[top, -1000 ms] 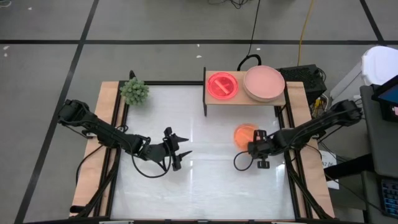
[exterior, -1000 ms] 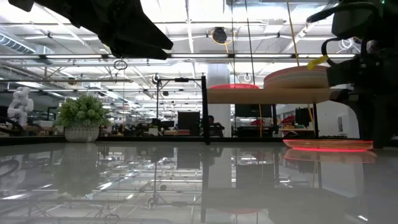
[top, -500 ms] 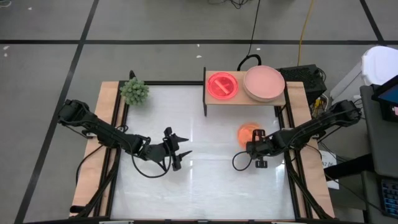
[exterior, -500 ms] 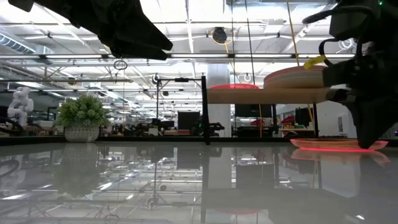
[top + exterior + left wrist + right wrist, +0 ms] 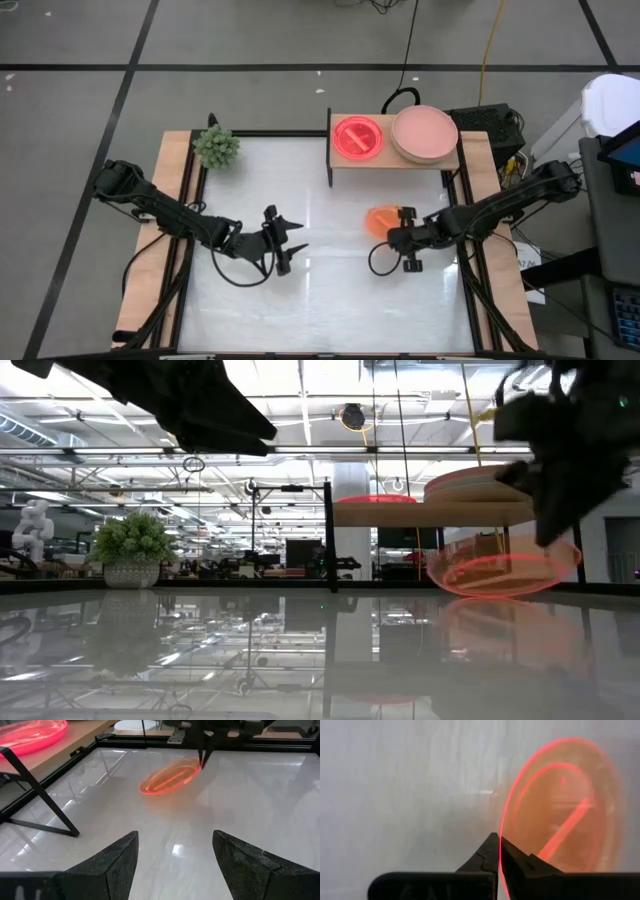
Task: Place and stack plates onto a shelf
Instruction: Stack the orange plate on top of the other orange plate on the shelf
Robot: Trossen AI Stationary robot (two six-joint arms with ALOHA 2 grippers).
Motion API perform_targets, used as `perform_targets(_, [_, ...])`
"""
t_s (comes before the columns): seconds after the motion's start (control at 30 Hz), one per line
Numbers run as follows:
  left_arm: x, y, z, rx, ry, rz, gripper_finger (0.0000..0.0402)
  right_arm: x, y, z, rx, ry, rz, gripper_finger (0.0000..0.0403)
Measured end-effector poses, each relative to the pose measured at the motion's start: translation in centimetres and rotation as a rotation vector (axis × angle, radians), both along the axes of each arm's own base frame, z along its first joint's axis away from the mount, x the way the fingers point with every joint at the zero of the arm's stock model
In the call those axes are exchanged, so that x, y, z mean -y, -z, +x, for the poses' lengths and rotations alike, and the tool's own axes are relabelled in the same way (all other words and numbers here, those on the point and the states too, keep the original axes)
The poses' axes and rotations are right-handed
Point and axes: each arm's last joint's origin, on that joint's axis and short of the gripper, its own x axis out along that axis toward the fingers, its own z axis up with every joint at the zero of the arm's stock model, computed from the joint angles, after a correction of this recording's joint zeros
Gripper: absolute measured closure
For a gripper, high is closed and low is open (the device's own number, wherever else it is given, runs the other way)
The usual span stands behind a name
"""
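Note:
A small translucent orange plate (image 5: 381, 221) hangs tilted over the white table's right half, with my right gripper (image 5: 393, 236) shut on it; the low view shows the plate (image 5: 503, 570) below the dark fingers. The shelf (image 5: 395, 160) stands at the far edge on dark supports. On it lie a neon pink plate (image 5: 357, 137) and, to the right, a stack of larger salmon and beige plates (image 5: 424, 133). My left gripper (image 5: 300, 235) waits open over the table's middle left, with nothing between its fingers (image 5: 115, 862). My right gripper pinches the orange plate's rim (image 5: 503, 832) between its two fingertips (image 5: 492, 851), on the plate's right side. The fingers slant down from the table's right. The plate hangs tilted below them, raised off the table, its opposite edge (image 5: 145, 788) low over the surface.
A small spiky green plant (image 5: 216, 147) in a pot stands at the table's far left corner. The white tabletop (image 5: 300, 310) has wooden borders and a dark frame. Cables and a black box lie beyond the shelf, off the table.
My right gripper has shut on the orange plate's rim, then risen and shifted a little toward the table's left. The plate, which lay flat on the table, has tipped up on edge and come off the surface.

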Motion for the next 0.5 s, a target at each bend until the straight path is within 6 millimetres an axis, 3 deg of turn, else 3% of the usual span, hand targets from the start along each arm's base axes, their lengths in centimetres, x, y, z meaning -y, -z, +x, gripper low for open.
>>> perform_targets(0.27, [0.4,0.0,-0.2,0.000,0.016,-0.001,0.0142,-0.8,-5.3,1.8,0.122,-0.082,-0.071,0.0403])
perform_targets(0.5, [0.4,0.0,-0.1,0.000,0.016,-0.001,0.0142,-0.7,-9.8,2.3,0.178,-0.137,-0.228,0.0403])
